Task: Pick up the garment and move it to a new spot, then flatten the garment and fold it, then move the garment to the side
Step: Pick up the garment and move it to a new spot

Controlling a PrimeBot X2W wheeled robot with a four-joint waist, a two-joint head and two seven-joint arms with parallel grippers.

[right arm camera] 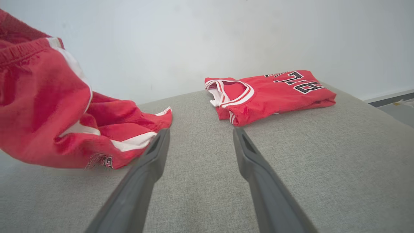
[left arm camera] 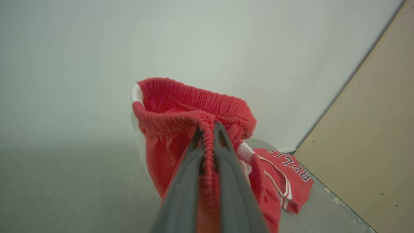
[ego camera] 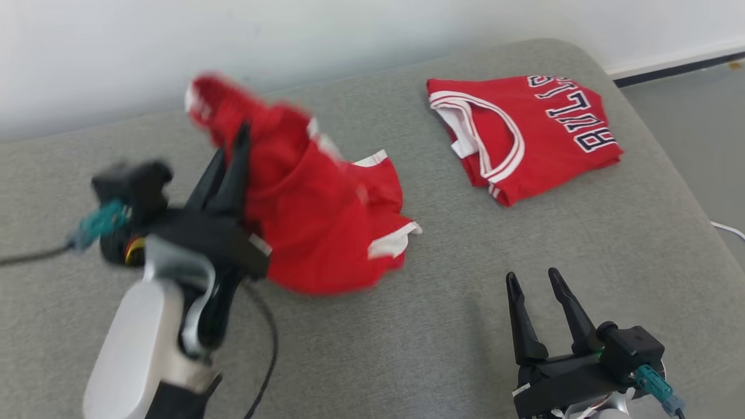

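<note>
1. Right gripper (ego camera: 532, 274): at the lower right of the head view, above the grey cushion (ego camera: 436, 337). Its jaws stand wide apart with nothing between them. In the right wrist view the gripper (right arm camera: 200, 132) has bare cushion fabric (right arm camera: 323, 161) between its two fingers.
2. Left arm: the pale forearm (ego camera: 134, 349) rises from the lower left of the head view. A black cable (ego camera: 269, 343) hangs in a loop beside it.
3. Left gripper (ego camera: 231, 142): jaws nearly together, clamped on the red shorts (ego camera: 326, 221). In the left wrist view the gripper (left arm camera: 209, 127) pinches the elastic waistband (left arm camera: 194, 97) between its fingers.
4. Red shorts, position: left-centre of the cushion. The waistband end is raised by the left gripper. The white-trimmed leg ends (right arm camera: 129, 142) lie on the cushion, just left of the right gripper's left finger. The shorts appear motion-blurred in the head view.
5. Folded red jersey (ego camera: 524, 134): lies flat at the far right of the cushion, well apart from the shorts, with dark lettering on its upper face.
6. Wall (ego camera: 116, 52): pale, behind the cushion. Grey floor (ego camera: 687, 116) borders the cushion at the far right.
</note>
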